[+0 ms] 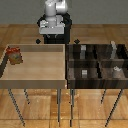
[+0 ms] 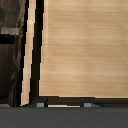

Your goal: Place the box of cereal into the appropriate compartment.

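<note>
The box of cereal [image 1: 15, 55] is small, red-orange with a tan front. It stands upright in the far corner of the light wooden tray [image 1: 35, 75], at the exterior view's left. My gripper [image 1: 52, 31] hangs high over the tray's back edge, well away from the box. In the wrist view the gripper [image 2: 64, 104] is open: its two fingertips [image 2: 40, 103] are wide apart with nothing between them, above the bare floor of the tray [image 2: 80, 50]. The box is out of the wrist view.
A dark compartment tray [image 1: 97, 62] stands at the exterior view's right, split by dividers, with small grey blocks [image 1: 85, 73] in its sections. Its edge [image 2: 10, 45] shows in the wrist view. Both trays rest on thin metal legs over a wooden floor.
</note>
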Motion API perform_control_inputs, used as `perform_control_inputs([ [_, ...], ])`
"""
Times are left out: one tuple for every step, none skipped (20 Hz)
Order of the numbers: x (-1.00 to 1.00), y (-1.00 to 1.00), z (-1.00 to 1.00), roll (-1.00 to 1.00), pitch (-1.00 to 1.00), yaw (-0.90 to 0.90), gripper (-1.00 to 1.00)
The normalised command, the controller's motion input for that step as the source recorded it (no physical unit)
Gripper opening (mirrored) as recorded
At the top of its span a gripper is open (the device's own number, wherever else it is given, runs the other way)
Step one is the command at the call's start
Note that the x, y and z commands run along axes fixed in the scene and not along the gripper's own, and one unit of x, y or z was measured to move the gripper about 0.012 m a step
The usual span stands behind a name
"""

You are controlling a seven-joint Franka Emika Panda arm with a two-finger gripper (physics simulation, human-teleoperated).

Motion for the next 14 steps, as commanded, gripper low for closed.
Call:
perform_control_inputs([
  [0.0, 0.0, 0.0, 0.0, 0.0, 0.0, 1.0],
  [0.0, 0.0, 0.0, 0.0, 0.0, 0.0, 1.0],
  [0.0, 0.0, 0.0, 0.0, 0.0, 0.0, 1.0],
  [0.0, 0.0, 0.0, 0.0, 0.0, 0.0, 1.0],
  [0.0, 0.0, 0.0, 0.0, 0.0, 0.0, 1.0],
  [0.0, 0.0, 0.0, 0.0, 0.0, 0.0, 1.0],
  [0.0, 0.0, 0.0, 0.0, 0.0, 0.0, 1.0],
  [0.0, 0.0, 0.0, 0.0, 0.0, 0.0, 1.0],
  [0.0, 0.0, 0.0, 0.0, 0.0, 0.0, 1.0],
  [0.0, 0.0, 0.0, 0.0, 0.0, 0.0, 1.0],
  [-1.0, 0.0, 0.0, 0.0, 0.0, 0.0, 1.0],
  [0.0, 0.0, 0.0, 0.0, 0.0, 0.0, 1.0],
  [0.0, 0.0, 0.0, 0.0, 0.0, 0.0, 1.0],
  [-1.0, 0.0, 0.0, 0.0, 0.0, 0.0, 1.0],
])
